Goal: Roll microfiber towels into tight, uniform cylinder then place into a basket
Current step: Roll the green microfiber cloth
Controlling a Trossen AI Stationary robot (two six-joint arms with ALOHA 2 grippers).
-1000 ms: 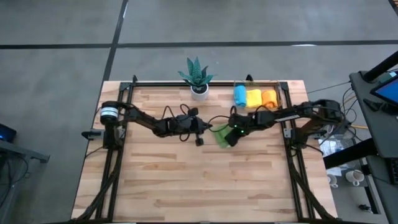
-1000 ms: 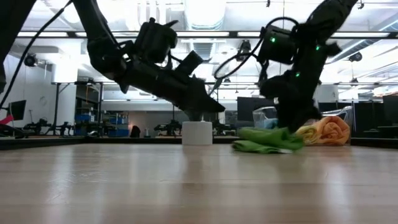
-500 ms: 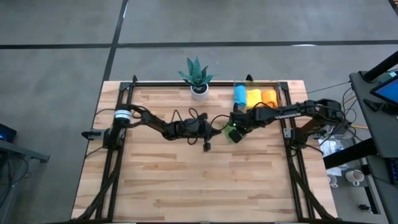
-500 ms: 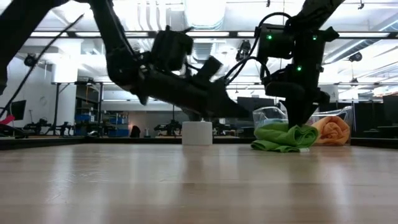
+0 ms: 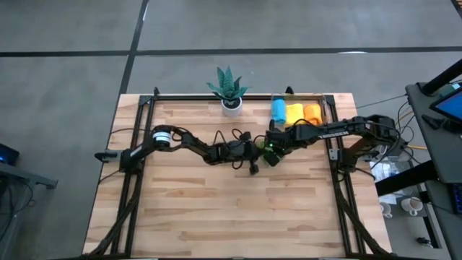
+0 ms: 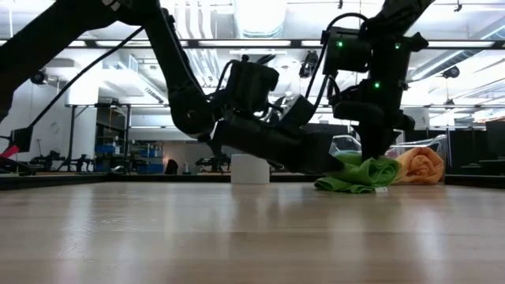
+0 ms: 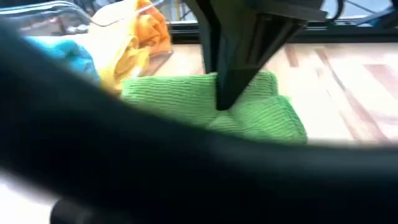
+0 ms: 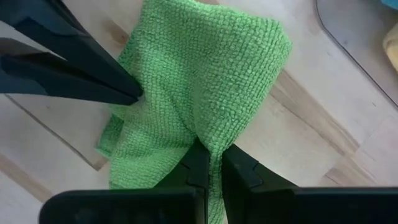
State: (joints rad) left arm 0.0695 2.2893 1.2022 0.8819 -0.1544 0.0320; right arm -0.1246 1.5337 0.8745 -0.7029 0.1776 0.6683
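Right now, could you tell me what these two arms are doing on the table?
Both arms are working on the green towel, which lies bunched on the table in front of the basket. The right end effector is shut on a fold of it, while the left end effector, also shut, presses its tip against the cloth from the side. The blue, yellow and orange rolls already sit in the basket. The green one is not yet rolled.
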